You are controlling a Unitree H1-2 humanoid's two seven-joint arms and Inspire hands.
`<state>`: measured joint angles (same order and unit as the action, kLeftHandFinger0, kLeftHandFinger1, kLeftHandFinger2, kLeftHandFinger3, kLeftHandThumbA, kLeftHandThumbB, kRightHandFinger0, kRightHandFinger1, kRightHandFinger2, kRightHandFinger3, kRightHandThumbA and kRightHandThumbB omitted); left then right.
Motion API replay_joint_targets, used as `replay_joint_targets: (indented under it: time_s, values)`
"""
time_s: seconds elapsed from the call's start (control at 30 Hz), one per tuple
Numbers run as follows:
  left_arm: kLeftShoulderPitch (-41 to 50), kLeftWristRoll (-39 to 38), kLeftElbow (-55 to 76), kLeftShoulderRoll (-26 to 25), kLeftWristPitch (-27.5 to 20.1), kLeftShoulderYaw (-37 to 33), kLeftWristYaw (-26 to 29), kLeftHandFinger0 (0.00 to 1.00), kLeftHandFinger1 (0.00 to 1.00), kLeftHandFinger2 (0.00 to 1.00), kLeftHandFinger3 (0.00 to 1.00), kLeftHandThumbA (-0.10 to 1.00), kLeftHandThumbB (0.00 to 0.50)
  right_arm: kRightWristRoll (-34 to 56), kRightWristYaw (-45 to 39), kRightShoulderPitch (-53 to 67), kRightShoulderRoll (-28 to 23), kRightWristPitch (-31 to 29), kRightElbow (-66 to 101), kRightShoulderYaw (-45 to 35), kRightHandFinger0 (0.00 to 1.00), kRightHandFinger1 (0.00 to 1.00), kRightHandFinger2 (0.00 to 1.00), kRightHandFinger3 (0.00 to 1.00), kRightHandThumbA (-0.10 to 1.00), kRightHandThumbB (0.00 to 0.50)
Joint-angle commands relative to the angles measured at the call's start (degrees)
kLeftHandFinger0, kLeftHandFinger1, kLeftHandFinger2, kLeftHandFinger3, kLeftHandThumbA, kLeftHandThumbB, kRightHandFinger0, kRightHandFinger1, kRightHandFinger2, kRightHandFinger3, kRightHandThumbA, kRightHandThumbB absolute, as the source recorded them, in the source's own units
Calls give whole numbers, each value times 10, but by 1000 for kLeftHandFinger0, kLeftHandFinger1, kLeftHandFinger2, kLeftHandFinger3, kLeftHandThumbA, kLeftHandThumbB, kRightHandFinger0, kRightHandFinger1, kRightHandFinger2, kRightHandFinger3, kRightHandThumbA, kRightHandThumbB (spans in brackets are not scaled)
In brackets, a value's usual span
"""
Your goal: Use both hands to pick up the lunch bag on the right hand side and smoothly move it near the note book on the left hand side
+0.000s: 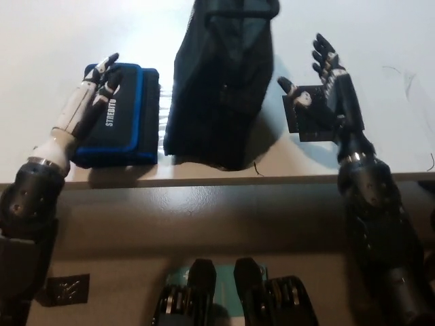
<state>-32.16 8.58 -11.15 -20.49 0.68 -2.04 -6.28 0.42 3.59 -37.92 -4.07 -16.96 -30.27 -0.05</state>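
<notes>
The white table bears the lunch bag, notebook and black tape patch.

lunch bag set mid-table, near front edge | notebook just left | taped patch right

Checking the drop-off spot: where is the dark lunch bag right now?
In the head view the dark fabric lunch bag stands on the white table, centre, just right of the blue-edged black notebook, between the open white left hand and open black right hand.
</notes>
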Motion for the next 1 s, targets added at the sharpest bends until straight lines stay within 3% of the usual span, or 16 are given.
replay_joint_targets:
  time_s: [0.0, 0.2, 0.27, 0.43, 0.63, 0.87, 0.97]
  values:
    - [66, 16, 191, -67, -90, 36, -3, 1000, 1000, 1000, 1000, 1000, 430, -108, 24, 86, -38, 7, 283, -15, 1000, 1000, 1000, 1000, 1000, 376]
    - [102, 26, 223, -66, -84, 35, 0, 1000, 1000, 1000, 1000, 1000, 437, -81, 13, 115, -42, -4, 312, -23, 1000, 1000, 1000, 1000, 1000, 357]
    - [114, 24, 228, -68, -83, 38, 0, 1000, 1000, 1000, 1000, 1000, 440, -69, 7, 127, -47, -4, 326, -26, 1000, 1000, 1000, 1000, 1000, 330]
    - [153, 5, 233, -68, -99, 51, 4, 1000, 1000, 1000, 1000, 1000, 419, -24, -2, 162, -57, 8, 354, -43, 1000, 1000, 1000, 1000, 1000, 390]
    - [222, -2, 256, -59, -122, 65, 6, 1000, 1000, 1000, 1000, 1000, 416, -27, 2, 229, -50, -15, 371, -50, 1000, 1000, 1000, 1000, 1000, 364]
    - [334, -24, 224, -33, -202, 86, 21, 1000, 1000, 1000, 1000, 1000, 432, -11, 2, 329, -50, -75, 351, -66, 1000, 1000, 1000, 1000, 1000, 349]
    - [368, -44, 185, -21, -252, 98, 31, 1000, 1000, 1000, 1000, 1000, 406, -7, 6, 364, -47, -100, 327, -73, 1000, 1000, 1000, 1000, 1000, 326]
